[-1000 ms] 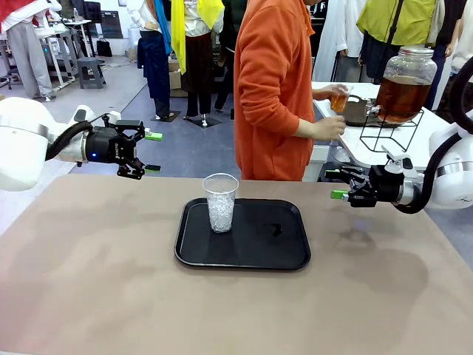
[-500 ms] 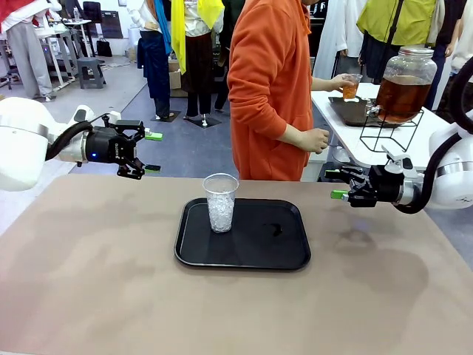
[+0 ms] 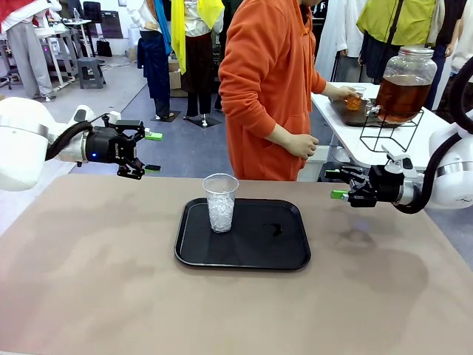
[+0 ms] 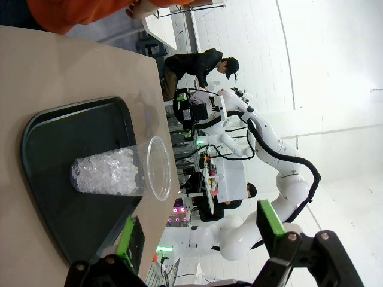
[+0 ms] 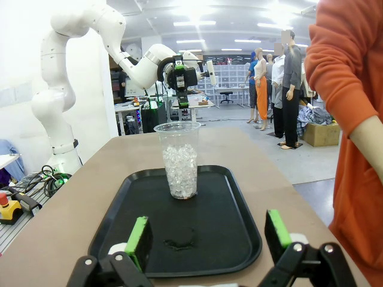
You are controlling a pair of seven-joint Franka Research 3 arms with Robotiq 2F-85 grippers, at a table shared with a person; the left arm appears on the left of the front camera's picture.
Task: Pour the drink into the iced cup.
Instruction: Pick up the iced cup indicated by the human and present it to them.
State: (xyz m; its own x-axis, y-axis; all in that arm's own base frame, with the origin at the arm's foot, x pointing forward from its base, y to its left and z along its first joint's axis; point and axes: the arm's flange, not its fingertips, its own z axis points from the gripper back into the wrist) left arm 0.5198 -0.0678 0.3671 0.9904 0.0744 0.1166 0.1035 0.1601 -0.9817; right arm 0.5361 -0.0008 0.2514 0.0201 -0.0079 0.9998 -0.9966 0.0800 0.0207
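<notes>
On tray, near bench far edge: iced cup upright, left half; drink in small cup held by person's hand, off bench; left end effector, right end effector wide open, empty.

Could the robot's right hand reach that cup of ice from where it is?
Probably yes: the right hand is open and faces the cup, and nothing stands between them on the tray.

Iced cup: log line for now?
iced cup: upright on tray, ice only; drink: with person, unpoured; left gripper: open, empty; right gripper: open, empty
</notes>
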